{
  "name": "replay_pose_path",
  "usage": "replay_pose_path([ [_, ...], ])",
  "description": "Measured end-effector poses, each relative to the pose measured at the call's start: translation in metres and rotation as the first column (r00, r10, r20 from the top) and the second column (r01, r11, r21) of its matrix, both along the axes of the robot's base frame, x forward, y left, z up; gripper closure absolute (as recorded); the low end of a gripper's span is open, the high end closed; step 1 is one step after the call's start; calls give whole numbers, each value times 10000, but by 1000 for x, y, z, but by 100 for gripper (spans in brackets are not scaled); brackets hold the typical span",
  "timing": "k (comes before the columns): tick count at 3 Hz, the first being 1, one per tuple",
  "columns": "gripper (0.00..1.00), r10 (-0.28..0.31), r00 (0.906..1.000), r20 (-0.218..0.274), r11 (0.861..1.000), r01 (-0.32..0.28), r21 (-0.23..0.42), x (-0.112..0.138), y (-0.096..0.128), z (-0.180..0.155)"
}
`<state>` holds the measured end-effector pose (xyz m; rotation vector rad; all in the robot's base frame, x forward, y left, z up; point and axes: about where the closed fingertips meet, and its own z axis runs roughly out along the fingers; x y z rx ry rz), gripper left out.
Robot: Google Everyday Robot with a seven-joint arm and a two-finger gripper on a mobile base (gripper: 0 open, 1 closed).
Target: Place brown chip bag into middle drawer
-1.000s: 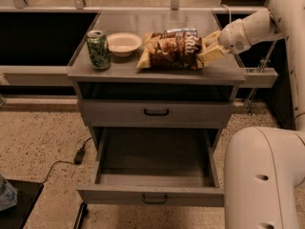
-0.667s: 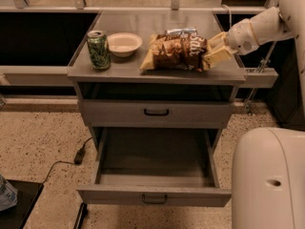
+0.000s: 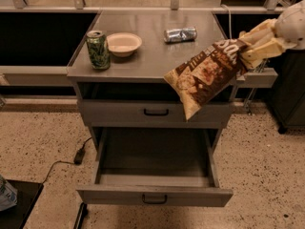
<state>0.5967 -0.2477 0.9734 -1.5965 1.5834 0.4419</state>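
Note:
The brown chip bag (image 3: pixel 206 75), dark brown and tan with white lettering, hangs tilted in the air off the cabinet's front right corner, its lower end down-left. My gripper (image 3: pixel 249 50), cream-coloured, is shut on the bag's upper right end at the right edge of the view. The middle drawer (image 3: pixel 155 194) is pulled open below, a wide grey tray with a thin dark loop handle; the bag hangs above its right half. The drawer's inside shows nothing in it.
On the grey cabinet top (image 3: pixel 152 61) stand a green can (image 3: pixel 98 49), a cream bowl (image 3: pixel 124 44) and a crushed silver can (image 3: pixel 180 34). The shut top drawer (image 3: pixel 156 112) has a black handle. A dark cable (image 3: pixel 71 160) lies on the speckled floor at left.
The bag was lying on the cabinet top with my gripper at its right end. Now it is lifted off, carried forward and right, baring the silver can behind it. The view has not shifted.

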Motion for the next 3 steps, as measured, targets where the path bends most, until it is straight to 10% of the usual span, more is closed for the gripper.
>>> replay_pose_path([
  [1, 100, 666, 9973, 295, 9973, -675, 295, -87, 9, 37],
  [3, 100, 1621, 9828, -882, 9861, -1581, 510, -130, 49, -21],
])
